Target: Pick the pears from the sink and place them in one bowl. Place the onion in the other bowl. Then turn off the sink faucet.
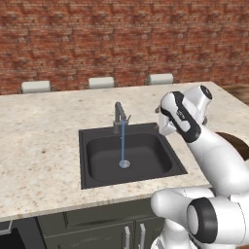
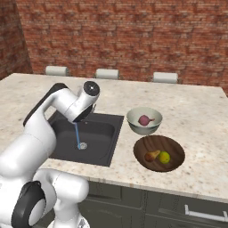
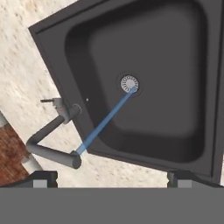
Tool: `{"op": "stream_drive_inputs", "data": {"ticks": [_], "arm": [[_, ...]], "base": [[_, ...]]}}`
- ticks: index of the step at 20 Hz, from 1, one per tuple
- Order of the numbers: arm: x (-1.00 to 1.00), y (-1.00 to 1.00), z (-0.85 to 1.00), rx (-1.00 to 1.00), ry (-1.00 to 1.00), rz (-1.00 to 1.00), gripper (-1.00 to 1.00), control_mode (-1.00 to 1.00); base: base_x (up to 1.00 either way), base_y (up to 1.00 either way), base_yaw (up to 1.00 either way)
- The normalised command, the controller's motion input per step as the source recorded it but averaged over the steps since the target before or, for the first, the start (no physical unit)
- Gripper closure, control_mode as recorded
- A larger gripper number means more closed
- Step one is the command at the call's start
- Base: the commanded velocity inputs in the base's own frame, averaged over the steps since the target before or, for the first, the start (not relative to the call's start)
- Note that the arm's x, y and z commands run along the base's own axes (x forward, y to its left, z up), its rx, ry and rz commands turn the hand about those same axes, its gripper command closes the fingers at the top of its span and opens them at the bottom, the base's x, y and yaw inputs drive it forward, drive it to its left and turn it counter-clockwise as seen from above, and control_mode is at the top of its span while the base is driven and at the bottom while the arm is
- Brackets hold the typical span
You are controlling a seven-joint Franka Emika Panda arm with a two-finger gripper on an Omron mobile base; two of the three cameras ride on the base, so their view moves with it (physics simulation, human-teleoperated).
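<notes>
Faucet [image 1: 119,116] stands at the back rim of the sink [image 1: 92,168], water running in a thin blue stream [image 1: 122,141] to the drain [image 3: 129,83]; it's the thing left for you. Rigid metal, fixed, likely slick; judge the small lever [image 3: 47,101] beside its base the place to push, not the bent spout. Pincer [image 3: 111,177] hangs above the basin with tips wide apart, holding nothing. Both pears [image 2: 158,156] lie in the wooden bowl [image 2: 151,165], onion [image 2: 144,119] in the grey bowl [image 2: 133,122], right of the sink. Worktop [image 1: 39,146] is speckled pale stone, flat. Brick wall [image 1: 121,34] behind, three stool backs [image 1: 101,82] at the far edge.
</notes>
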Motion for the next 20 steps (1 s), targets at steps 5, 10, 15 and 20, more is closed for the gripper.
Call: {"op": "stream_drive_inputs", "data": {"ticks": [5, 10, 15, 20], "arm": [[0.00, 0.01, -0.28, 0.04, 0.00, 0.07, -1.00, -1.00], [-0.02, -0.08, -0.06, 0.06, 0.02, 0.00, -1.00, -1.00], [0.00, 0.00, -0.05, 0.00, 0.09, 0.00, -1.00, -1.00], [0.06, -0.01, -0.13, 0.12, 0.26, 0.01, -1.00, -1.00]], "base": [[0.00, 0.00, 0.00], [0.00, 0.00, 0.00], [0.00, 0.00, 0.00], [0.00, 0.00, 0.00]]}}
